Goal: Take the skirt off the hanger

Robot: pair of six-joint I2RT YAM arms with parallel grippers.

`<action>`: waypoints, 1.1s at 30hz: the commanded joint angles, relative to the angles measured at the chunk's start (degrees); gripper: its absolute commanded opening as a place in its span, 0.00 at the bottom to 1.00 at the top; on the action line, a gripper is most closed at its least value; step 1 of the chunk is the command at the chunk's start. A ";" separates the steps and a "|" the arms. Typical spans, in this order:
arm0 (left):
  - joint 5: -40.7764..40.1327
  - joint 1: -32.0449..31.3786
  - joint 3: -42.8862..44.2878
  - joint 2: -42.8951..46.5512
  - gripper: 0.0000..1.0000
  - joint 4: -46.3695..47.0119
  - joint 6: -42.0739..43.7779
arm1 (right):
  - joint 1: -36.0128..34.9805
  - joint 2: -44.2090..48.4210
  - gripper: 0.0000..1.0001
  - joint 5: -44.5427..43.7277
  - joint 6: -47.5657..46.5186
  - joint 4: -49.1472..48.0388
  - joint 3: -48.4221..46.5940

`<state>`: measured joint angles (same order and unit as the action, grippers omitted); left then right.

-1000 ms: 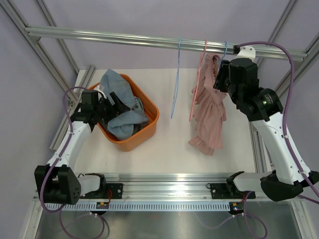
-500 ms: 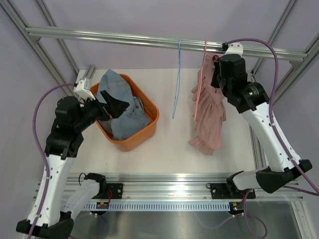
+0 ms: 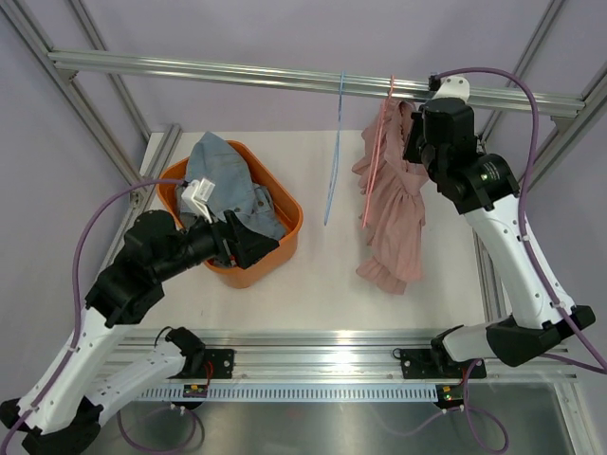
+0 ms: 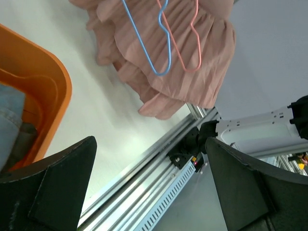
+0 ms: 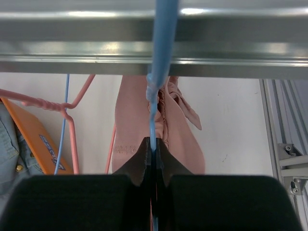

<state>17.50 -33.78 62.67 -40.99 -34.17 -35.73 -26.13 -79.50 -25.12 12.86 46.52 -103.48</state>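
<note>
Right fingers (image 5: 139, 166), pinched on the blue hanger (image 5: 154, 96), should hold it steady under the rail (image 5: 240, 57) while the left fingers (image 4: 57, 183), spread wide and empty, pull the skirt (image 5: 180, 130) down.

skirt (image 3: 394, 218) top hidden by right arm (image 3: 479, 180), blue hanger (image 5: 163, 29) lost inside right end effector (image 5: 153, 144)

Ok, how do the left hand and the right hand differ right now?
The left hand is open and holds nothing; the right hand is shut on the blue hanger. The left hand hovers near the orange basket; the right hand is up at the metal rail. Both have black fingers.
</note>
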 commanded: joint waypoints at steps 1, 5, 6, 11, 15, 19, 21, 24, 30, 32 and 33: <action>-4.92 -5.83 -0.89 -0.23 0.99 2.53 -1.19 | 0.47 1.72 0.00 -3.17 0.94 -4.07 -3.66; -12.65 -14.02 -0.10 -0.75 0.99 1.31 -1.10 | 0.47 5.05 0.00 -3.53 0.76 -6.09 -2.95; -15.88 -16.90 0.08 -1.10 0.99 0.95 -1.19 | 0.47 5.32 0.00 -3.35 0.85 -5.83 -3.21; -23.20 -25.18 1.83 -4.87 0.99 0.51 -1.45 | 0.47 7.07 0.00 -2.65 1.90 -1.79 -5.24; -30.22 -33.34 4.55 -8.48 0.99 0.07 -1.28 | 0.47 9.37 0.00 -2.03 2.34 -0.38 -4.36; -35.15 -39.50 8.24 -12.52 0.99 -0.54 -1.10 | 0.47 11.73 0.00 -1.25 3.66 3.56 -3.40; -38.93 -43.80 11.66 -15.85 0.99 -1.77 -0.75 | 0.47 12.70 0.00 -0.55 5.41 5.15 -2.78; -45.43 -49.60 16.23 -20.08 0.99 -4.75 -0.48 | 0.47 14.90 0.00 -0.10 8.31 8.66 -1.29; -57.47 -61.20 33.28 -35.19 0.99 -10.73 0.57 | 0.47 17.71 0.00 2.45 13.59 15.17 1.26; -61.68 -63.33 40.81 -41.78 0.99 -13.72 0.74 | 0.38 18.77 0.00 3.50 15.08 16.76 2.05; -62.75 -64.64 43.30 -43.89 0.99 -14.95 0.74 | 0.38 18.95 0.00 3.76 15.70 17.37 2.23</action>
<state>-34.87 -95.31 98.15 -79.70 -45.45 -35.90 -26.06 -61.67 -23.11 24.56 63.33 -101.58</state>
